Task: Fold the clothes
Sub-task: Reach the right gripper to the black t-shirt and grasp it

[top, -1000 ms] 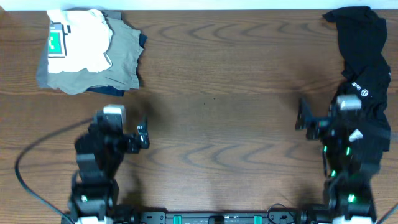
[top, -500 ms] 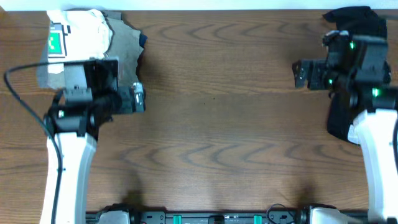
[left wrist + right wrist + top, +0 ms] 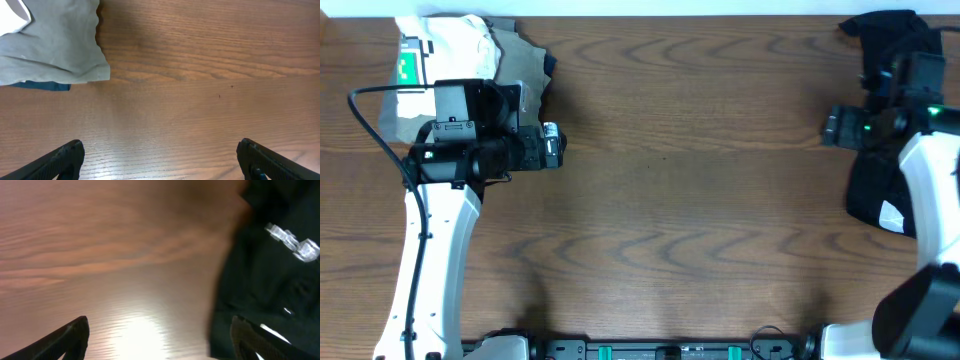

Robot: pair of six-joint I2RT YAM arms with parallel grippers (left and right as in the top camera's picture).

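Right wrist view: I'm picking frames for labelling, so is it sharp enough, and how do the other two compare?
Right wrist view: blurred all over, the black T-shirt and its white logo smeared, with a bright glare patch on the table. Left wrist view: sharp, with the wood grain and the edge of the grey garment crisp. Overhead view: sharp and evenly lit.

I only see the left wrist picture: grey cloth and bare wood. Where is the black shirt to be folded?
Observer: The black T-shirt lies crumpled at the table's right edge, far from that grey cloth.
Operator: Is the other arm near it?
Observer: Yes, the right gripper is at its left edge, jaws open, gripping nothing.
Operator: Anything on the grey cloth?
Observer: A cream garment with a green tag.
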